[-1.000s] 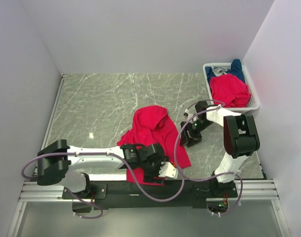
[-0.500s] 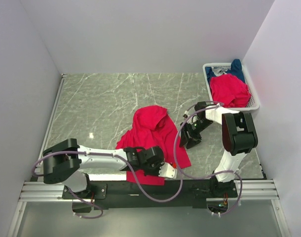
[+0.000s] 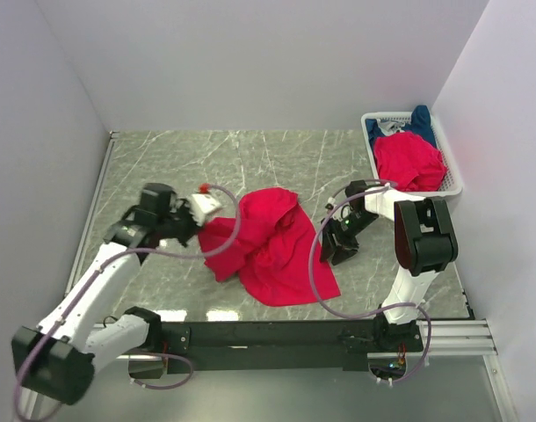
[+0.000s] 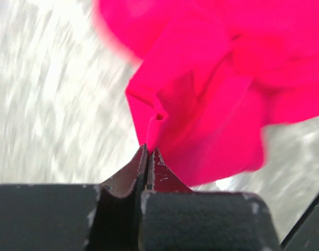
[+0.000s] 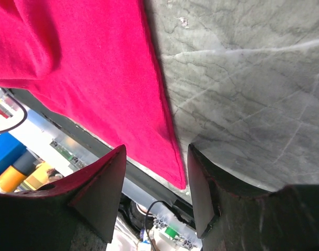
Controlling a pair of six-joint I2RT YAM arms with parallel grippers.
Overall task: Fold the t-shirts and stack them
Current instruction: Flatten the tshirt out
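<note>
I have the left gripper (image 4: 149, 151) pinched tight on an edge of the bright red cloth t-shirt (image 3: 272, 242), probably to pull it flat; it lies crumpled on the grey marbled tabletop (image 3: 180, 167), left of the white plastic mesh basket (image 3: 452, 188). The right gripper (image 5: 157, 152) hangs spread over the hem nearest the basket, ready to pin it. A second red t-shirt (image 3: 409, 163) and a dark blue t-shirt (image 3: 420, 118) sit in the basket.
</note>
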